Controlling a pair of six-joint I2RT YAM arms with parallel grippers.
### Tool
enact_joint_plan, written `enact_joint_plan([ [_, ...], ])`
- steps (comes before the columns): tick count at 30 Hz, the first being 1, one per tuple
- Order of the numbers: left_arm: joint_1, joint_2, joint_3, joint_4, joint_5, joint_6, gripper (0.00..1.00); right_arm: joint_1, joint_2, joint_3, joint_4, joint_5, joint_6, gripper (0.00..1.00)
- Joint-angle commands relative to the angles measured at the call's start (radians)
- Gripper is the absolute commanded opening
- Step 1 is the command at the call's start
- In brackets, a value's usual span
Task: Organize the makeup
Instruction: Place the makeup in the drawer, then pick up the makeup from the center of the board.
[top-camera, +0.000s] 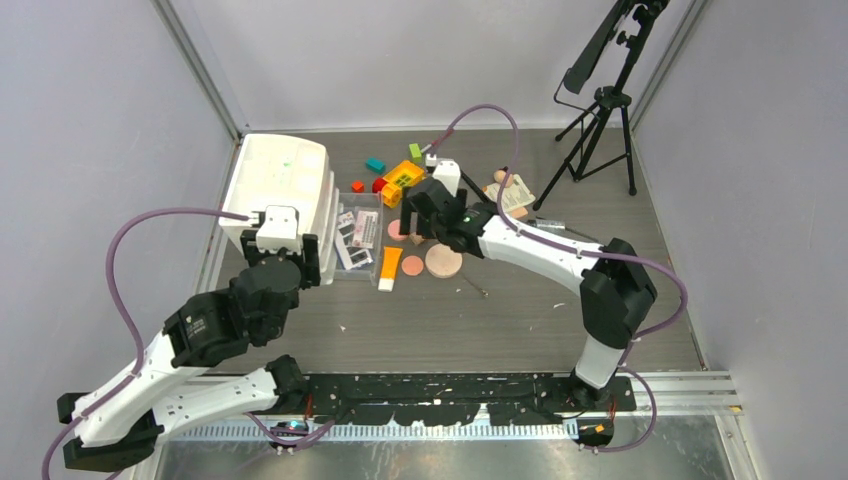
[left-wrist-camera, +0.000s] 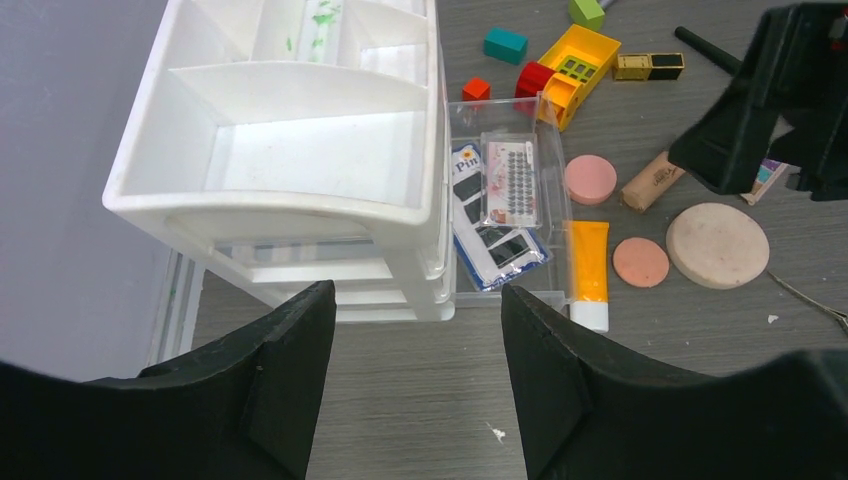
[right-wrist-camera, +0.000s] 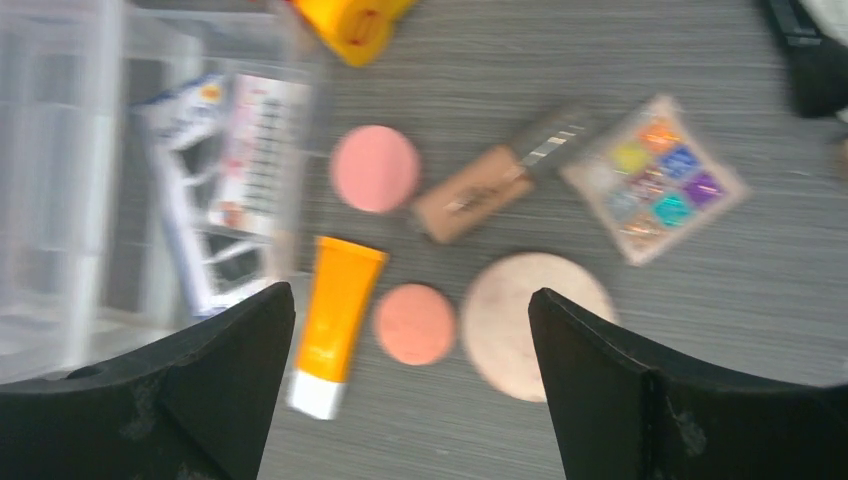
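Tools were open and empty: the left tool (left-wrist-camera: 418, 300) near the white drawers (left-wrist-camera: 270, 205), the right tool (right-wrist-camera: 412, 295) over an orange tube (right-wrist-camera: 335, 310) and pink compact (right-wrist-camera: 375, 167) on the tabletop (right-wrist-camera: 700, 330).

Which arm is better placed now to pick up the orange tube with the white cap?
Probably the right: the right hand, open, hovers above the orange tube. The left hand faces the white drawer unit instead.

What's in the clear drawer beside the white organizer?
Two flat packs: a lash card lying on a blue-edged pack of dark pieces. The card hides part of that pack; anything underneath both can't be seen.
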Motion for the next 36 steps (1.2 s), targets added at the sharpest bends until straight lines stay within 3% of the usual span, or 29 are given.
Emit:
enact_joint_plan([
  [1, 0.006, 0.014, 0.004, 0.011, -0.023, -0.007, 0.64, -0.017, -0.066, -0.097, -0.078, 0.214, -0.116, 0.94],
  [7, 0.006, 0.028, 0.007, 0.011, -0.022, -0.002, 0.64, -0.085, -0.093, -0.187, -0.2, 0.269, -0.112, 0.99],
  [14, 0.008, 0.041, 0.007, 0.011, -0.021, 0.001, 0.64, -0.156, -0.135, -0.269, -0.137, 0.227, -0.095, 1.0],
  [17, 0.009, 0.045, 0.008, 0.014, -0.016, 0.003, 0.64, -0.177, -0.11, -0.289, -0.061, 0.214, -0.181, 0.99],
  [27, 0.012, 0.064, 0.007, 0.025, -0.004, 0.016, 0.64, -0.262, -0.048, -0.272, 0.071, 0.127, -0.337, 0.99],
  [36, 0.017, 0.079, 0.008, 0.033, -0.001, 0.026, 0.64, -0.278, 0.02, -0.147, 0.055, 0.134, -0.317, 1.0],
])
